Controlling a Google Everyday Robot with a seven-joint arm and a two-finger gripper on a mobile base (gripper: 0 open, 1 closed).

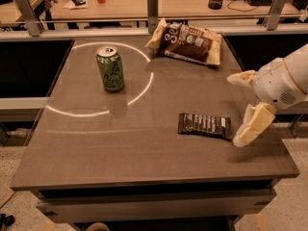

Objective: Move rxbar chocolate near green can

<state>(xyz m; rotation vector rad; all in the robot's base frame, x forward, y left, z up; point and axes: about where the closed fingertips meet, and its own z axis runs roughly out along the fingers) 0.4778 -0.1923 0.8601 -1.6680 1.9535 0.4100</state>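
Observation:
The rxbar chocolate (204, 125) lies flat on the brown table (144, 153), right of centre, a dark bar with white lettering. The green can (110, 68) stands upright at the back left, inside a ring of light, far from the bar. My gripper (234, 110) comes in from the right edge on a white arm. It is open and empty, with one cream finger (252, 125) just right of the bar's right end and the other finger (240, 77) higher and farther back.
A crinkly brown-and-cream snack bag (187, 43) lies at the table's back edge, right of the can. A metal rail (153, 17) runs behind the table, with a desk of clutter beyond. The table's right edge is under my arm.

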